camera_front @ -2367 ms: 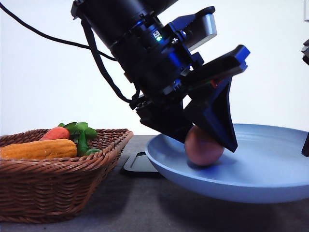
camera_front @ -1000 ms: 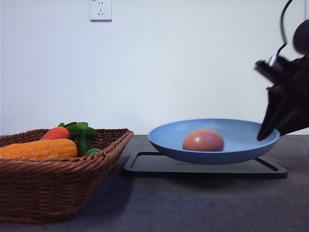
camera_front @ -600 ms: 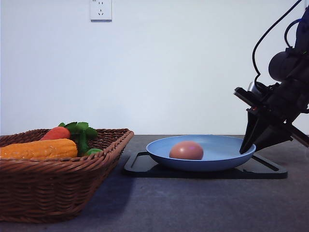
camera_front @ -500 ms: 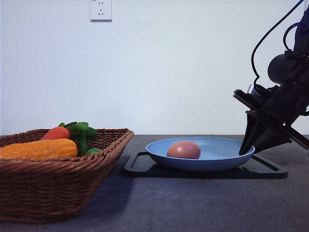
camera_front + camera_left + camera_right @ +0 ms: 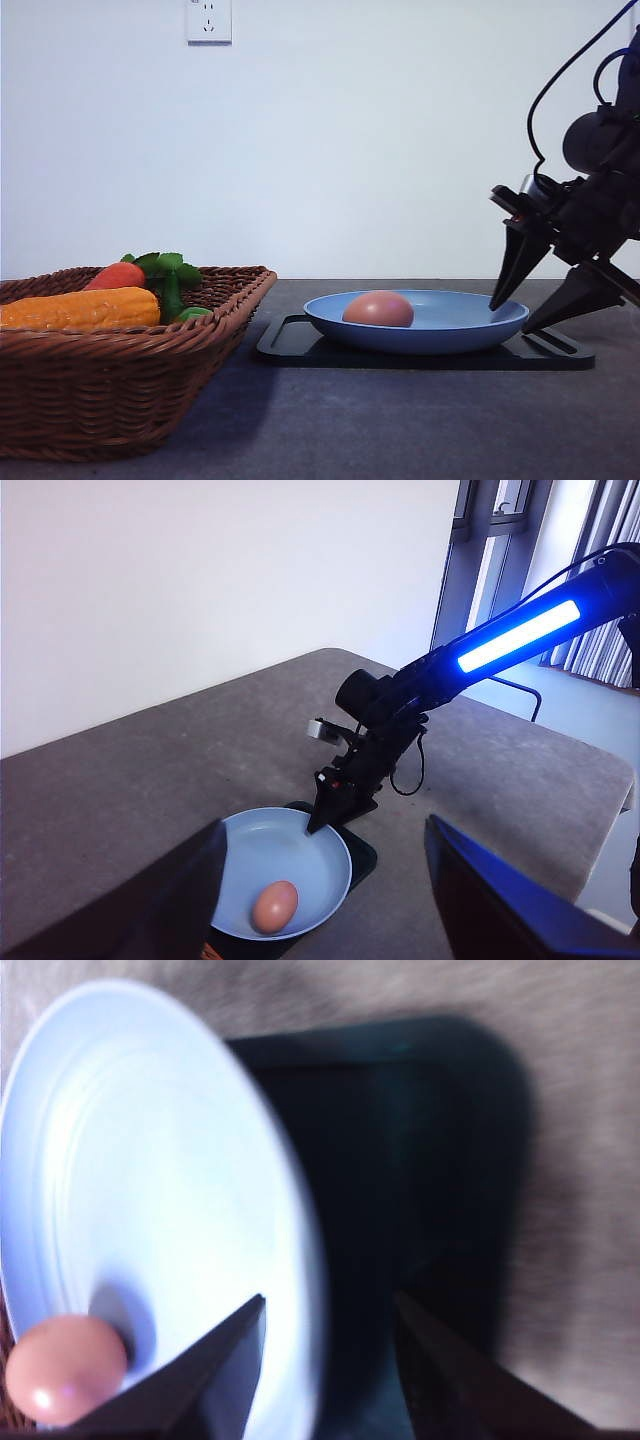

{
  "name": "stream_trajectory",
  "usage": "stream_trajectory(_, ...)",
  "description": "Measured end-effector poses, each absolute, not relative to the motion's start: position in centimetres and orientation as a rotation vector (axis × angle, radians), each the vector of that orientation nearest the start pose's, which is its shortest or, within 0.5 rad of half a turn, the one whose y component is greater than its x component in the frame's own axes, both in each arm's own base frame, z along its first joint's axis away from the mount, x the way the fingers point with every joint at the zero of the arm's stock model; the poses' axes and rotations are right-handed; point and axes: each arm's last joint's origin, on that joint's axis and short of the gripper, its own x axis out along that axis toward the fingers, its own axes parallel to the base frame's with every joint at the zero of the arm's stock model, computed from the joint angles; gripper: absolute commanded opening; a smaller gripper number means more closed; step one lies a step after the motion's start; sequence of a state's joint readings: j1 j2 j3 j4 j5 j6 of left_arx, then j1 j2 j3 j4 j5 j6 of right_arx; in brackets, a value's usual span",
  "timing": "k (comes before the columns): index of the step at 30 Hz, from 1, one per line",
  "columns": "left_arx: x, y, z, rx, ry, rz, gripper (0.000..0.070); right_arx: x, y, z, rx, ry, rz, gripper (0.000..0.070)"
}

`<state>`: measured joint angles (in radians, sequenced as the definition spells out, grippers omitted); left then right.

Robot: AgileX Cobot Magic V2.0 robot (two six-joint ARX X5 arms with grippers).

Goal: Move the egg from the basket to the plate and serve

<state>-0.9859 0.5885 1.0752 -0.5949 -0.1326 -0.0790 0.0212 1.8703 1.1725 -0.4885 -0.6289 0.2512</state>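
Egg: the small smooth pinkish-brown egg (image 5: pixel 378 308) lies inside the large round light-blue plate (image 5: pixel 450 325), toward the side nearer the basket, well clear of the gripper.
Plate: it sits flat on the black rectangular tray (image 5: pixel 300 345) on the dark grey table (image 5: pixel 400 430); in the left wrist view the plate (image 5: pixel 290 850) shows with the egg (image 5: pixel 274 907) near its close rim.
Basket: the wide brown woven wicker basket (image 5: pixel 120 385) stands beside the tray, no egg visible in it, just a long orange-yellow corn cob (image 5: pixel 80 308) and a red-orange carrot with green leaves (image 5: pixel 118 275).
Right gripper: the right gripper (image 5: pixel 535 300) has its black jaws spread wide at the plate's far edge, one finger over the rim, one outside it; they grip nothing that I can see.
Left gripper: the left gripper (image 5: pixel 320 900) hangs high above the table, fingers wide apart, nothing between them.
Done: egg out of the basket and onto the plate, plate down on the tray; the serve looks complete to me.
Left: as I read it, only pulling the right arm clear of the rim without nudging the plate.
Writing: no brand, label or legible text anywhere; the white wall socket (image 5: pixel 208 21) carries no readable mark.
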Motion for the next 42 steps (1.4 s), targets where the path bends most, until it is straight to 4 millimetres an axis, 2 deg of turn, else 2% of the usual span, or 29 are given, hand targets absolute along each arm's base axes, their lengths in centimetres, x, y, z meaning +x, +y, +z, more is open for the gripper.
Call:
stream_trajectory(3, 5.0, -6.9, 40.7, -0.017, 0.13, -0.848, 0.0407, 35.8, 1.1, 16.5, 0.595, 1.199, 0.402, 0.0261)
stream_trajectory(5, 5.1, -7.0, 40.7, -0.016, 0.133, -0.848, 0.0406, 35.6, 0.0, 17.5, 0.602, 1.157, 0.389, 0.0261)
stream_trajectory(13, 6.4, -8.7, 40.4, 0.004, 0.166, -0.796, 0.0353, 33.3, -4.8, 23.7, 0.67, 0.924, 0.417, 0.0255)
stream_trajectory(16, 7.3, -9.8, 40.2, 0.036, 0.182, -0.754, 0.0299, 31.7, -6.3, 26.0, 0.698, 0.852, 0.435, 0.0203)
stream_trajectory(19, 8.4, -11.2, 39.6, 0.09, 0.209, -0.698, 0.02, 29.7, -6.9, 28.3, 0.703, 0.805, 0.435, 0.0106)
stream_trajectory(22, 9.7, -12.7, 38.7, 0.177, 0.243, -0.62, 0.0066, 27.6, -6.3, 30.3, 0.678, 0.787, 0.445, 0.0009)
stream_trajectory(24, 10.6, -13.7, 38.0, 0.25, 0.269, -0.569, 0.0, 26.3, -5.7, 31.3, 0.647, 0.783, 0.458, 0.0)
stream_trajectory(30, 13.6, -14.6, 35.9, 0.433, 0.37, -0.402, 0.0, 22.5, -1.9, 33.9, 0.435, 0.801, 0.389, 0.0)
stream_trajectory(33, 14.8, -13.7, 35.1, 0.466, 0.446, -0.326, 0.0, 20.3, 0.2, 34.9, 0.288, 0.749, 0.34, 0.0)
stream_trajectory(36, 15.9, -12.0, 34.9, 0.416, 0.474, -0.224, 0.0, 18.1, 1.8, 35.1, 0.172, 0.676, 0.293, 0.0)
stream_trajectory(39, 16.0, -10.2, 34.5, 0.336, 0.46, -0.153, 0.0, 16.4, 2.9, 34.6, 0.098, 0.571, 0.271, 0.0)
stream_trajectory(42, 15.5, -8.8, 33.6, 0.259, 0.435, -0.132, 0.0, 14.9, 3.8, 33.3, 0.063, 0.462, 0.292, 0.0)
